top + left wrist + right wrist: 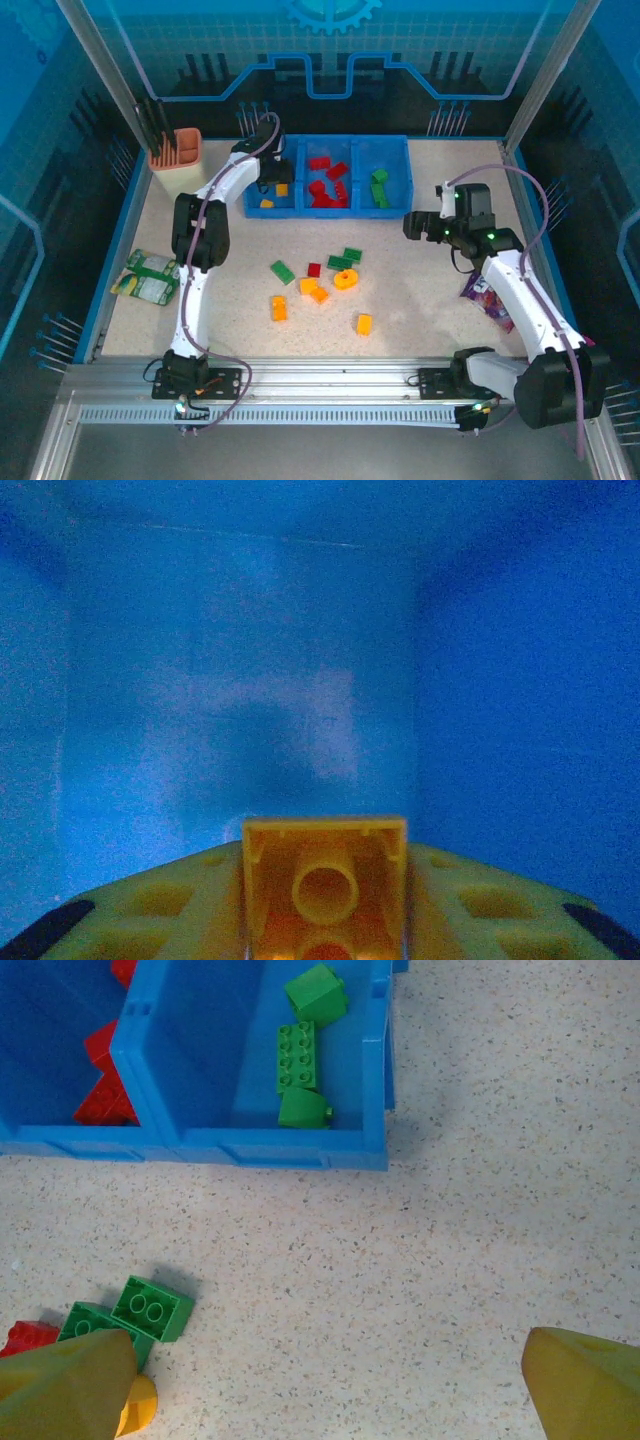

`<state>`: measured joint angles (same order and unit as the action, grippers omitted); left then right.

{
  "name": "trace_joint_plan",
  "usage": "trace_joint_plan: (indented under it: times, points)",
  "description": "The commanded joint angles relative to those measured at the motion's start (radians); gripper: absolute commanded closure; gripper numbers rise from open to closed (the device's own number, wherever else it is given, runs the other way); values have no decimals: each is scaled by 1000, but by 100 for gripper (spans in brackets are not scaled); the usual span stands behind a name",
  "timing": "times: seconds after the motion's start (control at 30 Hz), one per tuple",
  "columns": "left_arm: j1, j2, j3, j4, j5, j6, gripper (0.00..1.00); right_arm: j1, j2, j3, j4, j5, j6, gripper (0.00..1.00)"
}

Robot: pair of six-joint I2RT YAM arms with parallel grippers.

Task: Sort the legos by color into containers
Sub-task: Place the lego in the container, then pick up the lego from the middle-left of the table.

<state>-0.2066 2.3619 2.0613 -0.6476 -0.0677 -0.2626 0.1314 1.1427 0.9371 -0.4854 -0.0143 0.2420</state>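
Note:
The blue tray point(342, 140) at the back has three compartments: yellow legos point(267, 203) in the left one, red ones point(325, 185) in the middle, green ones point(380, 188) on the right. My left gripper point(272, 180) reaches into the left compartment, opening around a yellow brick point(325, 845) underside up between its fingers point(160, 910). My right gripper point(415, 225) hovers open over bare table just right of the tray, nothing between its fingers point(60, 1390). Loose legos lie mid-table: three green ones point(282, 271), a red one point(314, 269), a round yellow piece point(346, 279) and orange ones point(278, 307).
A tan cup point(177, 150) stands at the back left. A green packet point(147, 275) lies by the left edge and a purple packet point(488, 295) under the right arm. Two green bricks point(150, 1307) lie near my right gripper's left finger.

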Motion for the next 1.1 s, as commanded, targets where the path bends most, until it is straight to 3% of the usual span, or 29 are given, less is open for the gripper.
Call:
trace_joint_plan:
  times: [0.0,0.2,0.57,0.73,0.87,1.07]
  points:
    - [3,-55,-28,2,-13,-5,47,19,1,38,3,23,-6,0]
    - [3,-127,-73,13,-30,10,45,25,-2,39,-13,47,24,0]
    - [-27,-496,-417,62,9,-24,46,62,-45,22,4,15,48,0]
    - [-90,-731,-623,-7,-33,-58,43,85,-22,36,10,18,40,0]
    - [-162,-898,-846,-21,2,-121,42,96,6,55,2,19,41,0]
    - [-303,-1093,-1101,-58,-16,-314,41,130,54,115,-47,27,19,0]
